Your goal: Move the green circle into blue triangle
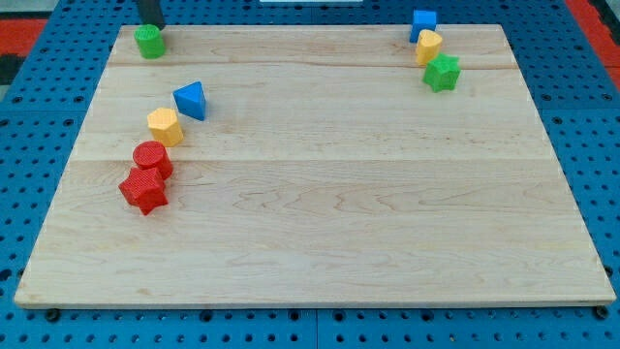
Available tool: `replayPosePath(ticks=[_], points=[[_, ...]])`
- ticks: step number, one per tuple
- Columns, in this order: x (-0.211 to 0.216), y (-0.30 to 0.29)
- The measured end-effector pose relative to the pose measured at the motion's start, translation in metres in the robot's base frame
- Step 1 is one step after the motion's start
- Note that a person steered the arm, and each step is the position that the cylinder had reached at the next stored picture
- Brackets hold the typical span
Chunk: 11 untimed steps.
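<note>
The single camera view looks down at an angle on a pale wooden counter (320,194) with visible grain, resting on a blue pegboard surface (39,58).

At the view's top left corner, the green circle (149,41), a short bright green cylinder, stands upright near the counter's far edge. The dark rod comes down from the view's top edge right behind it. My tip (152,26) sits at the cylinder's far side, touching it or just short of it; the exact contact cannot be made out. This arm's end effector is only this plain rod, so it has no jaws to open and holds nothing.

The blue triangle (191,100), a small wedge-like block, lies lower and slightly to the view's right of the green circle, clearly apart from it. Just beside the triangle, toward the lower left, is a yellow hexagon-like block (165,126). Below that sit a red cylinder (152,158) and a red star (143,190), touching each other. These four form a diagonal line.

At the view's top right, well apart from the rest, three blocks cluster closely: a blue block (422,23) of unclear shape, a yellow block (428,46) just below it, and a green star (442,73) below that.

No containers appear.
</note>
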<state>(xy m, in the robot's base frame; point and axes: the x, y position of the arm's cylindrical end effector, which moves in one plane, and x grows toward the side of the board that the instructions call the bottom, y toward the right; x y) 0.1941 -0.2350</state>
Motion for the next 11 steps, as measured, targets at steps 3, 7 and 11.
replayPosePath(ticks=[3, 7, 11], points=[[0.023, -0.006], [0.085, -0.014], [0.103, 0.034]])
